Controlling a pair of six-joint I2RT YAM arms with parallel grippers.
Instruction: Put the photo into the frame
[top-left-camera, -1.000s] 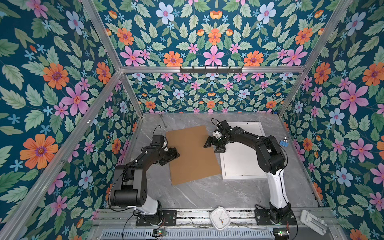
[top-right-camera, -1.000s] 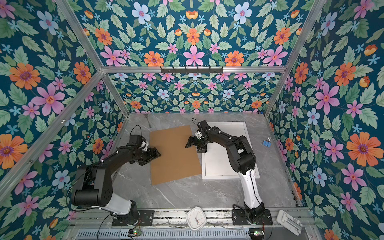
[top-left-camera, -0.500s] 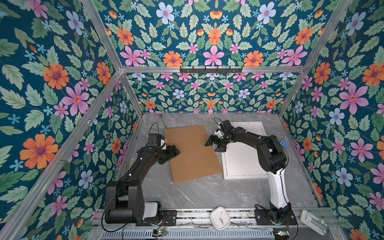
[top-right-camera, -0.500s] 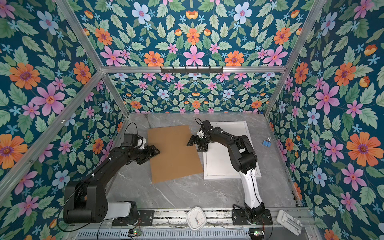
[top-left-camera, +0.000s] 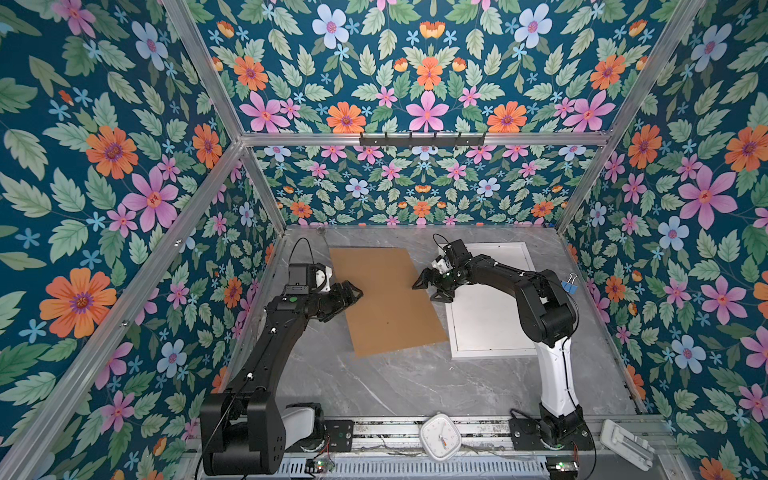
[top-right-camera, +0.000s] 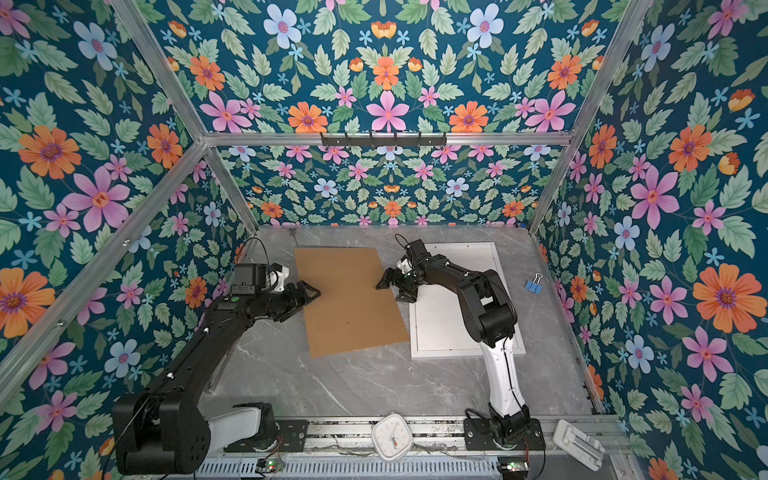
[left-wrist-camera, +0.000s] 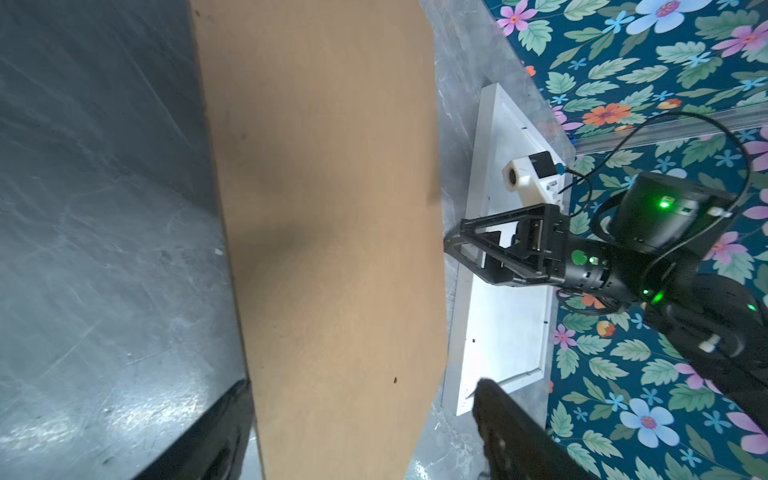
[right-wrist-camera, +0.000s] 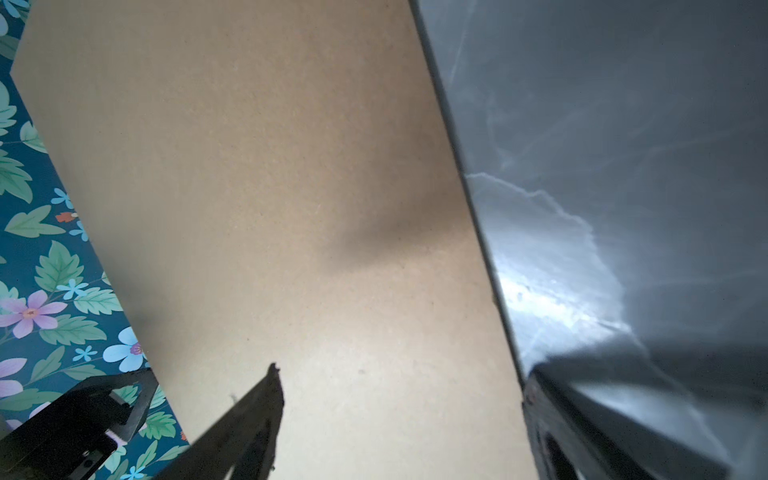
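**Frame Position and Gripper State**

My left gripper (top-left-camera: 353, 293) and right gripper (top-left-camera: 428, 289) are open, at opposite edges of the brown board (top-left-camera: 386, 299). The frame (top-left-camera: 494, 352), white with a narrow moulded border and plain white interior, lies flat on the table (top-left-camera: 415, 386) under my right arm.

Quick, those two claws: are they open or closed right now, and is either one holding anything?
The left gripper: open, holding up the brown board's left edge.
The right gripper: open, bracing the brown board's right edge.
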